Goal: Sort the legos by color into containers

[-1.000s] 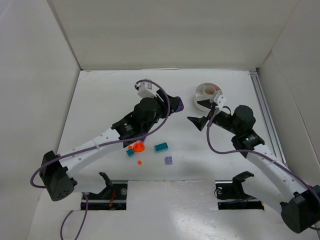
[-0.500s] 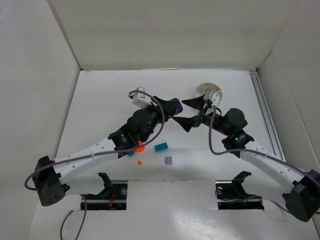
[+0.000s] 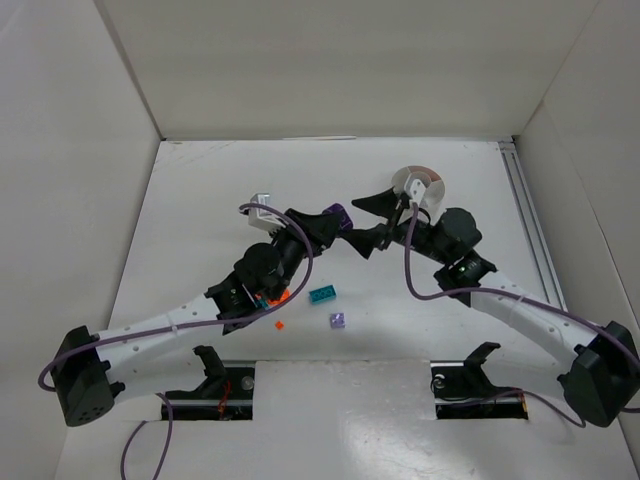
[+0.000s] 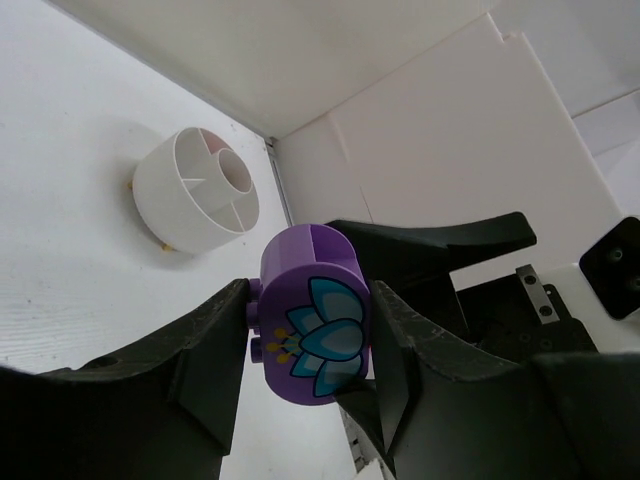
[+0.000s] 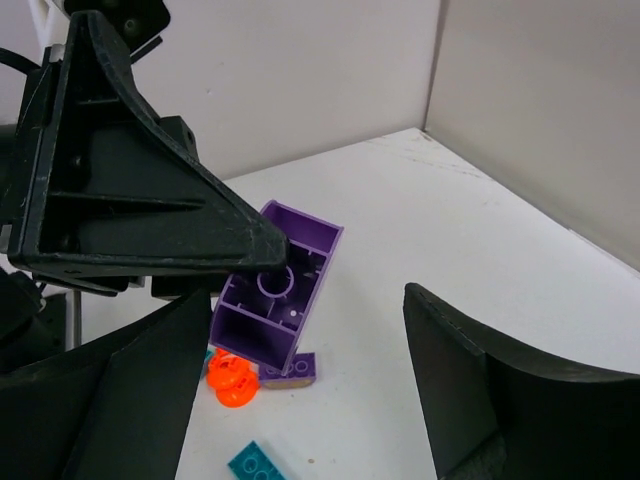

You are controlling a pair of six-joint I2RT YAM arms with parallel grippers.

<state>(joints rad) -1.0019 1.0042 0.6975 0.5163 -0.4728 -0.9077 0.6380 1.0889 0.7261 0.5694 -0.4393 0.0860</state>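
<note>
Jaws of the left gripper (image 4: 310,345) pinch a glossy purple brick (image 5: 275,300). The left wrist view shows its rounded face printed with a blue lotus, while the right wrist view shows its hollow, tubed underside. The right gripper (image 3: 372,222) has its jaws spread wide either side of that brick, clear of it. Beyond the left jaws stands the white wedge-divided dish (image 4: 195,190). Both arms stretch forward, their tips meeting.

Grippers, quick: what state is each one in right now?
Left gripper: closed on the purple brick.
Right gripper: open, holding nothing.
</note>
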